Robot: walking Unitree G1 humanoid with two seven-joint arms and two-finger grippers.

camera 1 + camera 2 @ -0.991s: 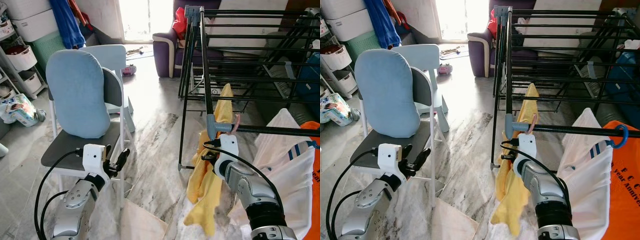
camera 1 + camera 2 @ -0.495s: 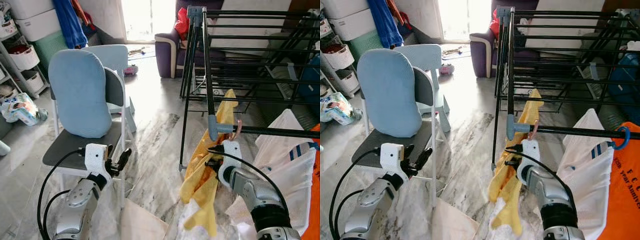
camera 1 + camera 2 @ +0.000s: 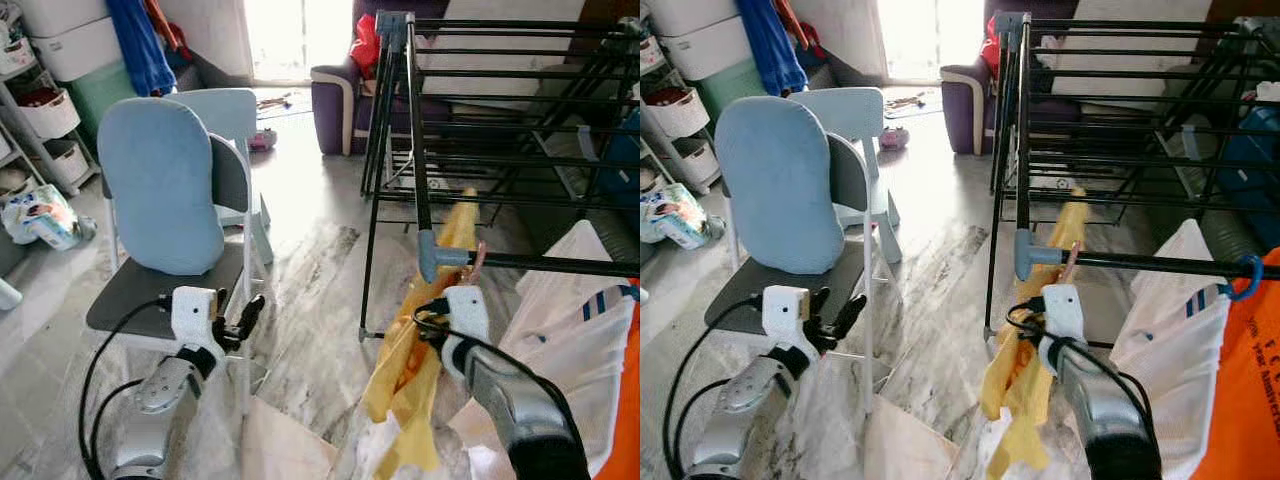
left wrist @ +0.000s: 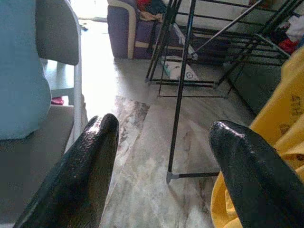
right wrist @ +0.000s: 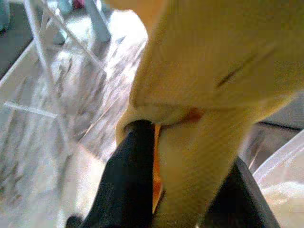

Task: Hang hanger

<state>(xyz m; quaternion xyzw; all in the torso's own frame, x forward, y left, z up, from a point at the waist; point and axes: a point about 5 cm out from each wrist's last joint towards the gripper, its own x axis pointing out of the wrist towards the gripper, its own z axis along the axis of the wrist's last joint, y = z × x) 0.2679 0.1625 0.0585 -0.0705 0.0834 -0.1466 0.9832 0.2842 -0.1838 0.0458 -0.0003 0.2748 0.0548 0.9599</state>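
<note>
On your far left a shelf unit (image 3: 30, 130) carries white bins (image 3: 42, 112); what lies in them is too small to tell. Beside it a printed pack (image 3: 40, 218) sits on the floor.

Your right gripper (image 5: 175, 190) is low at the near corner of the black drying rack (image 3: 500, 110), its fingers (image 5: 126, 175) pinching the yellow garment (image 3: 425, 340), with cloth bunched between them and a sliver of orange showing in the fold. The hanger's pink hook (image 3: 478, 256) sits at the rack's front rail (image 3: 560, 264), just beside the grey corner joint (image 3: 432, 255); you cannot tell whether it rests on the rail. The garment hangs from there down toward the floor.

Along that same rail, to your right, hang a white garment (image 3: 565, 320) and an orange one (image 3: 1240, 400), close against your right arm; a blue hook (image 3: 1243, 275) sits over the rail there.

Your left gripper (image 4: 161, 156) hovers with fingers (image 4: 88, 166) spread wide and nothing between them, just in front of the grey chair (image 3: 170, 290) with its blue cushion (image 3: 160, 185).

Between chair and rack you have an open lane of marble floor (image 3: 310, 290) running back to the purple sofa (image 3: 335, 100)
</note>
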